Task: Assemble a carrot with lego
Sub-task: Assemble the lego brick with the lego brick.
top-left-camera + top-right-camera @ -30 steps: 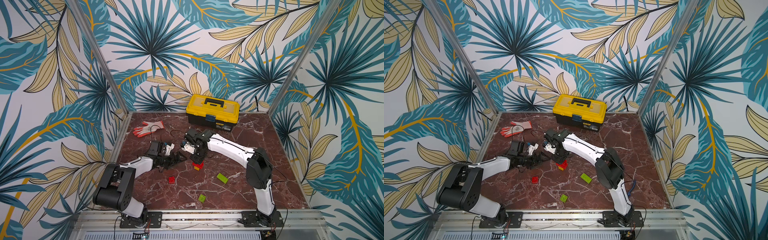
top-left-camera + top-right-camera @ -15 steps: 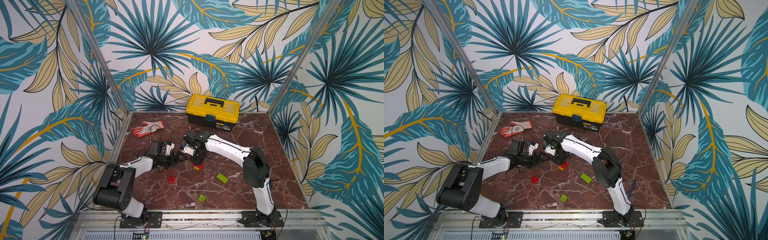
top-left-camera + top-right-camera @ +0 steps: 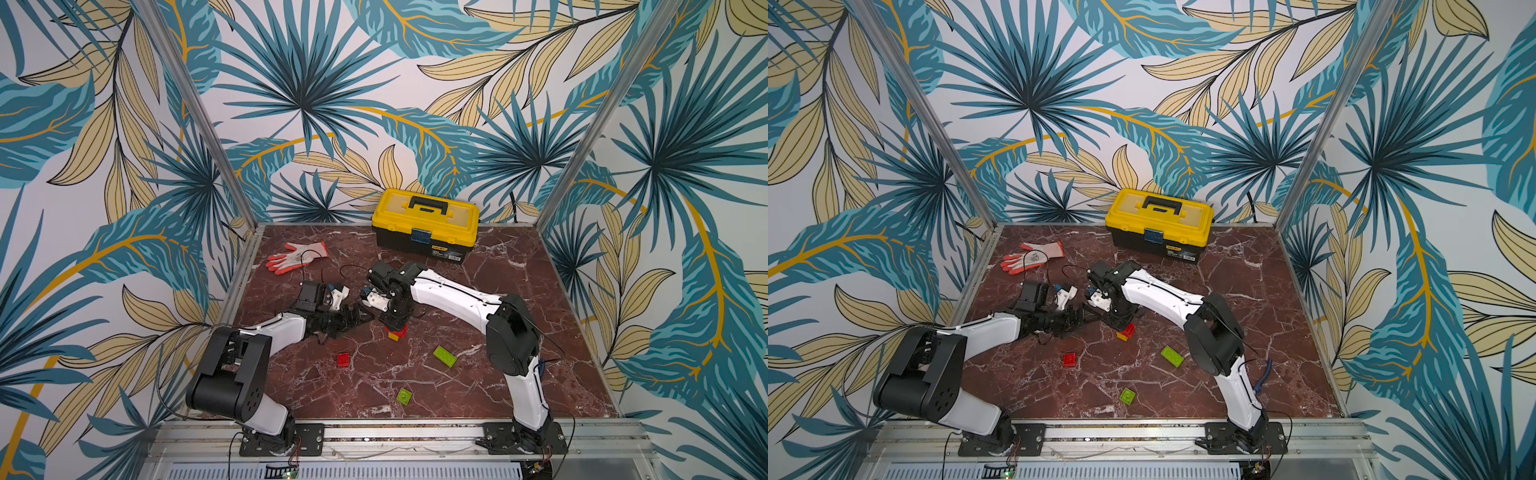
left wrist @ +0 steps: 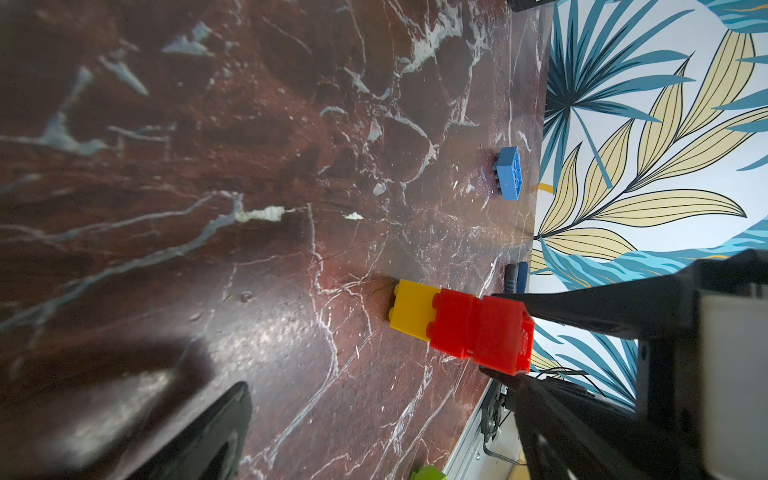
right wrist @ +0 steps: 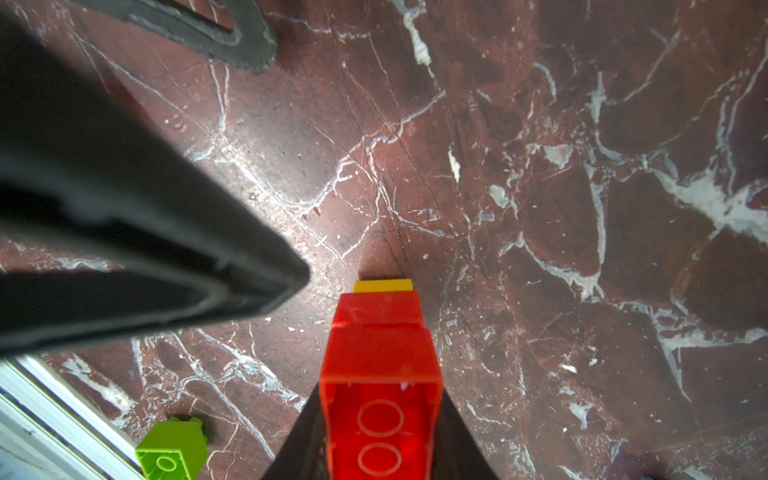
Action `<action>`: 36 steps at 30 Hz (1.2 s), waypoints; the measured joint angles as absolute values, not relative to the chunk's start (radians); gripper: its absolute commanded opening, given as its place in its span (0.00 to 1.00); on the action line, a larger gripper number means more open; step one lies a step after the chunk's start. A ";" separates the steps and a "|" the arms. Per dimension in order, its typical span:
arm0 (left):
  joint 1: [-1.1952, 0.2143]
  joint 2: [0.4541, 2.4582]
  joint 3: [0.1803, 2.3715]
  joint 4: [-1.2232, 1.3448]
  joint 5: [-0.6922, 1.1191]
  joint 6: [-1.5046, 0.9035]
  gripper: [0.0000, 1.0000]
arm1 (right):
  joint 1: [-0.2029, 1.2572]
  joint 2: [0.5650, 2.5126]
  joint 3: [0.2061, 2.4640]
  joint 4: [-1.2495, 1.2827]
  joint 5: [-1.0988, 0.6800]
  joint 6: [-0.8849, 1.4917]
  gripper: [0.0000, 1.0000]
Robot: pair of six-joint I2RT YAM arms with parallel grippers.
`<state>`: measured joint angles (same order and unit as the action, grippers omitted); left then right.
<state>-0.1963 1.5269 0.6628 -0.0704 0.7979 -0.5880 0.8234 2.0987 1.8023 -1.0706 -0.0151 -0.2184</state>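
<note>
bricks joined into a partly built carrot (image 3: 395,332) are seen standing on the tabletop (image 3: 316,395) in front of the yellow toolbox (image 3: 424,224), with a yellow brick lowest and two red ones stacked above it. the topmost red brick is clamped from both sides by the right claw (image 5: 380,440), which is pointed straight down. the hollow underside of that brick is turned up toward the wrist camera. the left claw (image 3: 355,319) is held spread wide and empty, low by the tabletop, just beside the carrot and apart from it. loose lego is scattered farther from the toolbox than the carrot: a red brick (image 3: 343,359), an oblong green brick (image 3: 444,356) and, farthest from the toolbox, a square green brick (image 3: 404,396). a blue brick (image 4: 508,172) is shown lying alone in the left wrist view; its place relative to the toolbox cannot be told. a red-and-white glove (image 3: 297,256) is laid near the toolbox, on the left arm's side.
</note>
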 measured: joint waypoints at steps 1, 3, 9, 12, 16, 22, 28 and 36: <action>-0.196 1.527 0.663 -0.070 0.798 -0.588 0.99 | 0.823 2.099 1.802 -1.071 -0.015 -0.218 0.30; -0.196 1.527 0.663 -0.070 0.798 -0.588 0.99 | 0.823 2.099 1.802 -1.071 -0.014 -0.218 0.30; -0.196 1.528 0.663 -0.070 0.797 -0.588 0.99 | 0.823 2.099 1.803 -1.090 -0.004 -0.226 0.30; -0.196 1.530 0.663 -0.070 0.797 -0.588 0.99 | 0.823 2.099 1.803 -1.101 0.001 -0.226 0.30; -0.196 1.531 0.663 -0.070 0.797 -0.588 0.99 | 0.823 2.099 1.805 -1.102 0.002 -0.226 0.30; -0.196 1.532 0.663 -0.070 0.797 -0.588 0.99 | 0.823 2.099 1.804 -1.118 0.003 -0.224 0.30; -0.196 1.532 0.663 -0.070 0.797 -0.588 0.99 | 0.823 2.099 1.798 -1.110 0.001 -0.202 0.29; -0.196 1.532 0.663 -0.068 0.797 -0.588 0.99 | 0.823 2.104 1.795 -1.093 -0.004 -0.160 0.30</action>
